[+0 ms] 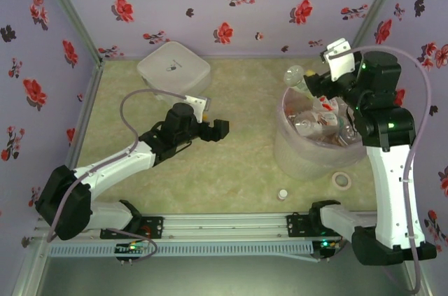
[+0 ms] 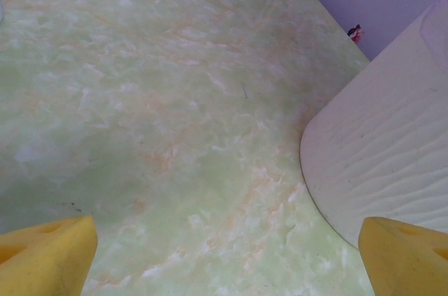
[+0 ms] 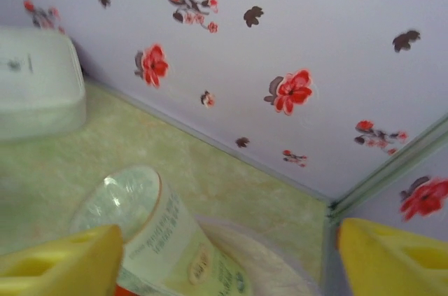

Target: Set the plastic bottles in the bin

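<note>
- Over the far rim of the bin (image 1: 287, 148), a labelled bottle (image 3: 164, 240) between the fingers of the right hand (image 3: 227, 257)
- Long axis tilted, clear round base aimed up and away toward the flowered back wall (image 3: 280, 23), cap end hidden below
- Spread wide, that right hand, with no squeeze on the bottle: close against one finger, well clear of the other
- Heaped inside the bin, the other bottles (image 1: 318, 124), pointing every way
- Low over the bare worktop (image 2: 175, 100), the left hand (image 2: 227, 254), spread wide and holding nothing, bin wall just beside it
- Far left, a lidded box (image 1: 173, 65); in front of the bin, a tape ring (image 1: 341, 180) and a white cap (image 1: 282, 194)

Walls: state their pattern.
Walls are lilac with red and dark flowers; best in the right wrist view.
</note>
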`<state>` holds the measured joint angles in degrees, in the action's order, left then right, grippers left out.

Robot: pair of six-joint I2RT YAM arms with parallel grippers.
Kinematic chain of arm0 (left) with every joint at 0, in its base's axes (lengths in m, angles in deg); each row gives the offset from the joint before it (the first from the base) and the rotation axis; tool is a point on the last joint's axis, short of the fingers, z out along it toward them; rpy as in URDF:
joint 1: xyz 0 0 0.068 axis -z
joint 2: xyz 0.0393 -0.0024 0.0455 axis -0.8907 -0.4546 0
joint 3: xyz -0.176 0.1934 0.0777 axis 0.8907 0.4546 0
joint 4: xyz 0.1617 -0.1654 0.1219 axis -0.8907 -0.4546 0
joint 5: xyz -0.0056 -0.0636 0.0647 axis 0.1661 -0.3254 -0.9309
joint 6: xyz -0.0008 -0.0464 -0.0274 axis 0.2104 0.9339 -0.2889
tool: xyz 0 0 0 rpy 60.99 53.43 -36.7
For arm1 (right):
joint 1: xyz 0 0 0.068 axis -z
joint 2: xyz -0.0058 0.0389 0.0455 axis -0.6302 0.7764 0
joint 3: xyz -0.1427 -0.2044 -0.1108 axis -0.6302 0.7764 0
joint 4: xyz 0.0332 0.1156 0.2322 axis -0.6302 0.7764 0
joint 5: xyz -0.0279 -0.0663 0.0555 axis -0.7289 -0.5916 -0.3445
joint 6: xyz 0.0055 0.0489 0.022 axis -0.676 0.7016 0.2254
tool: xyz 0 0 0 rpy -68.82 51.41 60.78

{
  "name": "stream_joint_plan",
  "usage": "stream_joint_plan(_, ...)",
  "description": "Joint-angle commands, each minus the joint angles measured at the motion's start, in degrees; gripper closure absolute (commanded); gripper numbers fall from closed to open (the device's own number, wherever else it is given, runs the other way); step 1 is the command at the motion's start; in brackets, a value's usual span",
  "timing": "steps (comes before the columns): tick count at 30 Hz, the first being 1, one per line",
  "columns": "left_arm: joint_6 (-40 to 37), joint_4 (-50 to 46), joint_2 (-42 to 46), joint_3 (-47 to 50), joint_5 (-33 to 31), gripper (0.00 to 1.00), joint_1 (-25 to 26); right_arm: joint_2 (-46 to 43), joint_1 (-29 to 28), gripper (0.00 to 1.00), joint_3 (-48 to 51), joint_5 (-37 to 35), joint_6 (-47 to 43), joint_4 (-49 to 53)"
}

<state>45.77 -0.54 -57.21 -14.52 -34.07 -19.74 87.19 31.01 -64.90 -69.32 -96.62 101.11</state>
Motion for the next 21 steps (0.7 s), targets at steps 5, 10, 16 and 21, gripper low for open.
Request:
stream_joint_plan(5, 0.82, 1.48, -0.30, -1.14, 1.44, 0.04, -0.32, 7.93, 0.29, 0.39, -0.97, 3.85, 27.21, -4.95)
stream_joint_plan(10, 0.43, 0.68, 0.22, -1.27, 1.44, 0.03, -0.33, 10.03, 0.25, 0.49, 2.60, 3.57, 28.83, -6.39)
stream_joint_plan(16, 0.57, 0.79, -0.41, -1.82, 1.59, 0.04, -0.33, 6.33, 0.39, 0.56, 10.37, 1.48, 28.30, -7.26)
stream_joint_plan(21, 0.92, 1.19, -1.35, -2.35, 2.48, 0.04, -0.30, 2.77, 0.76, 0.57, 17.36, 1.21, 29.39, -7.54)
